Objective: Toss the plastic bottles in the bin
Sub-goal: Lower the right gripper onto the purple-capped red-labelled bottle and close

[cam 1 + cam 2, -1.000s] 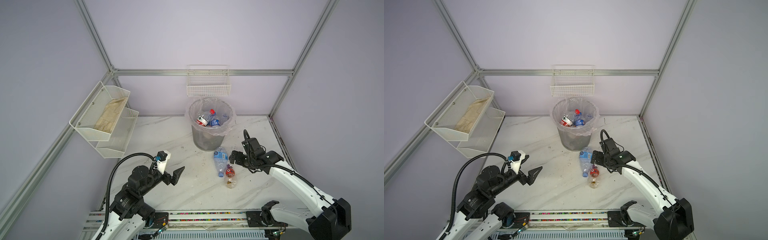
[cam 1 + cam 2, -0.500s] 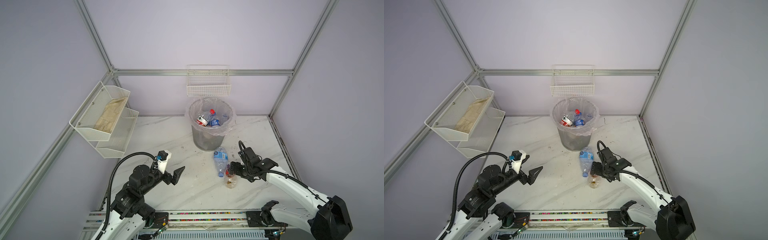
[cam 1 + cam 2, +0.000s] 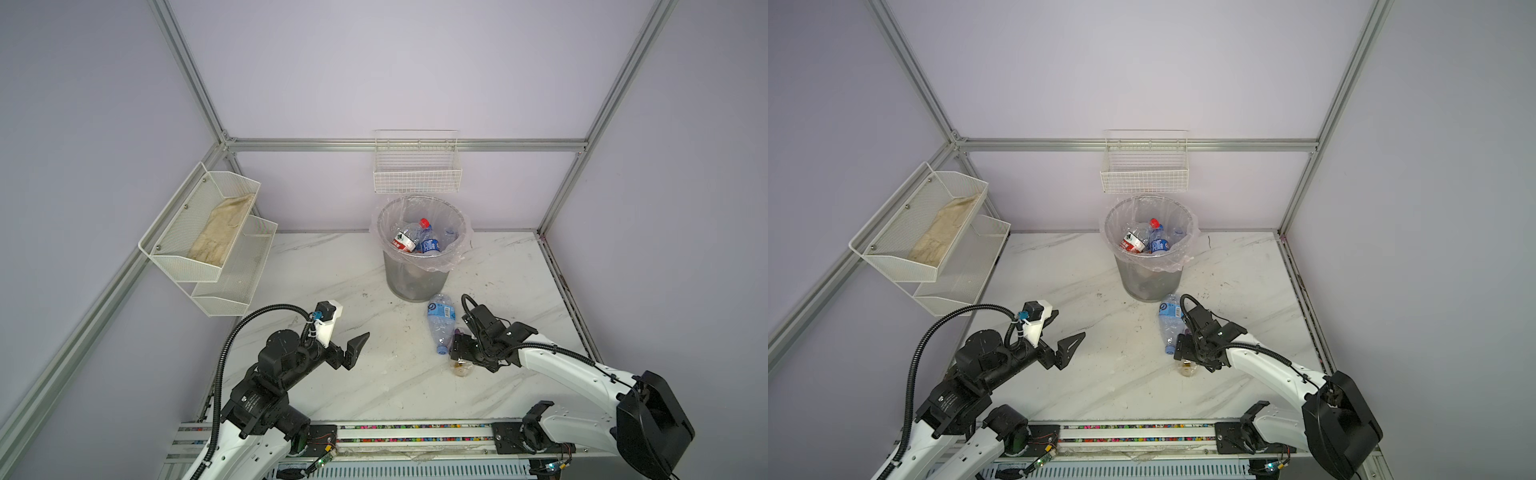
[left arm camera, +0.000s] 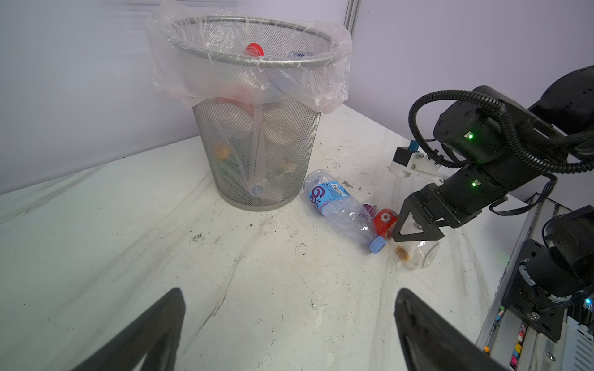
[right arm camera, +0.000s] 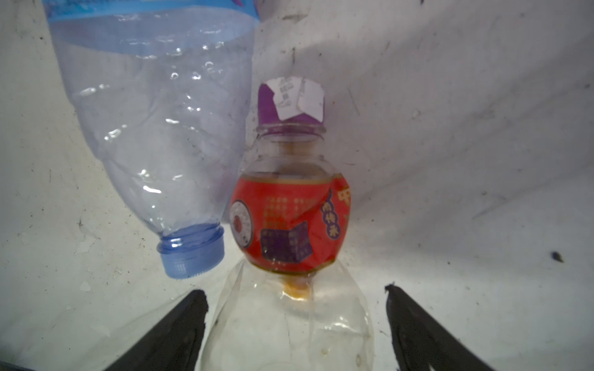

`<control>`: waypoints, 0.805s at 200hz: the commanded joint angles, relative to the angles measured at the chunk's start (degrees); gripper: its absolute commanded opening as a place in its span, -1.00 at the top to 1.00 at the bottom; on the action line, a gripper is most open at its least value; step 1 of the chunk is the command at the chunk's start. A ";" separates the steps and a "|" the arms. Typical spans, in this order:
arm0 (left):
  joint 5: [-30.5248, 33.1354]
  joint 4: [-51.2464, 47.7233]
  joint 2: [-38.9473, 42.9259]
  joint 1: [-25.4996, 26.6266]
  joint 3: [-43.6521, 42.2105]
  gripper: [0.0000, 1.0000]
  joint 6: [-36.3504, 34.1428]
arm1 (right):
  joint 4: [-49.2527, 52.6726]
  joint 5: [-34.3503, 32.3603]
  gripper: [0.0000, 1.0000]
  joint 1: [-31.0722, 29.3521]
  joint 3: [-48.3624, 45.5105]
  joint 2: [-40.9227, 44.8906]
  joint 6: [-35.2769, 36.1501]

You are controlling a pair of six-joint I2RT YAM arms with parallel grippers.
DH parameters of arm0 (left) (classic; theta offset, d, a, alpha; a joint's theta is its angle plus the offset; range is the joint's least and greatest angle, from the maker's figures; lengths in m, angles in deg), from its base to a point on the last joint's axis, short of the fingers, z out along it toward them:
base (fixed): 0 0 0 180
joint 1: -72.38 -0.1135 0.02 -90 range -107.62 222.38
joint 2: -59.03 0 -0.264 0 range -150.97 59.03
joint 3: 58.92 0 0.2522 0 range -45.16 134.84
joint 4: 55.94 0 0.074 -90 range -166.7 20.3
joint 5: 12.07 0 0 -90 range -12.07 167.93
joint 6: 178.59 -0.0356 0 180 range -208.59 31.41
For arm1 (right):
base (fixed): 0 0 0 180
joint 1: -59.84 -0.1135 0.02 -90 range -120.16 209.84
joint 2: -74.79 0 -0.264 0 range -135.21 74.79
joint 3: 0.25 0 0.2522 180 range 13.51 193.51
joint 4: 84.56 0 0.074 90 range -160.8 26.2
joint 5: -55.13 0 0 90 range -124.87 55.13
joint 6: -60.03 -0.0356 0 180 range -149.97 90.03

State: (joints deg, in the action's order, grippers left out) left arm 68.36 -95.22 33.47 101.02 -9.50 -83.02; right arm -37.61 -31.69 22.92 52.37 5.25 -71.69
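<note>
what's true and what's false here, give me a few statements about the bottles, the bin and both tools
1. The blue-label bottle and the red-label bottle lie on the table, outside the bin. True.
2. The right tool is shut on the blue-label bottle. False: its jaws stand open either side of the red-label bottle.
3. The left tool is open and holds nothing. True.
4. The bin is empty. False: bottles lie in it.
5. The red-label bottle's cap is blue. False: purple.
</note>
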 commanded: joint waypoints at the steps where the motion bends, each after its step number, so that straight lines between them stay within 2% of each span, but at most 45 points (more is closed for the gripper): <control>1: 0.53 0.43 0.13 0.16 -1.21 -0.99 1.29 | -0.89 -2.41 -0.73 -0.41 -1.20 -0.57 -1.76; 92: 0.86 0.31 0.25 0.18 -1.21 -1.00 1.38 | -4.89 -1.50 -0.45 -0.58 -4.39 -2.65 -2.03; 137: 1.04 0.35 0.25 0.18 -1.21 -0.99 1.38 | -3.06 -2.07 -0.07 -0.60 -3.31 -1.27 -2.21; 161: 1.04 0.32 0.34 0.14 -1.21 -0.99 1.39 | -1.28 -2.90 0.20 -0.60 -1.88 0.25 -2.06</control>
State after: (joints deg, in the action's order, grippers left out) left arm 69.00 -95.53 33.49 101.02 -9.50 -83.02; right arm -42.46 -32.61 22.59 49.39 3.74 -72.98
